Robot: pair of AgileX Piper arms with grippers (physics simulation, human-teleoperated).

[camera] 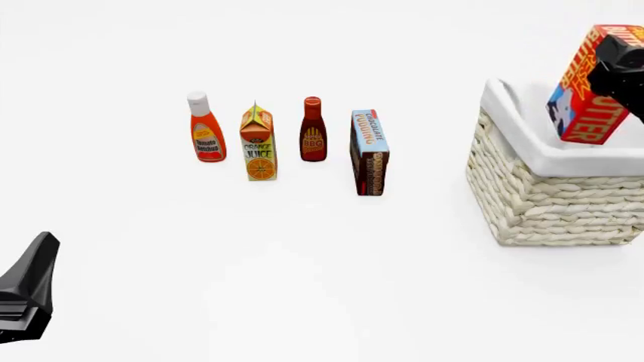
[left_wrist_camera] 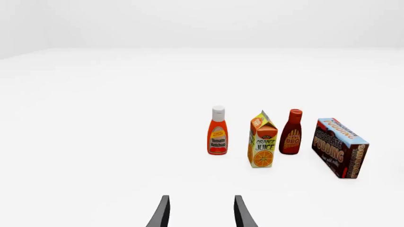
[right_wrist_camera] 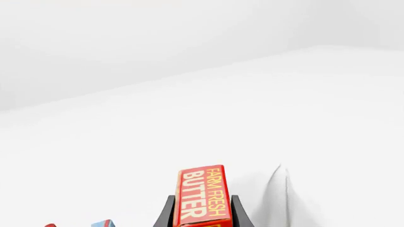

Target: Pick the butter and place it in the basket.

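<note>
Red-orange butter, yellow-lettered, tilted, pinched by the right end effector above basket.

Rough woven basket, smooth cloth liner, glossy butter carton.

white table — bottles, cartons, basket

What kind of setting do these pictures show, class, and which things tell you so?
Most likely a simulated tabletop for a grocery-sorting exercise: a bare white table, a row of packaged foods such as the orange juice carton, and a woven basket over which the right gripper holds the butter.
</note>
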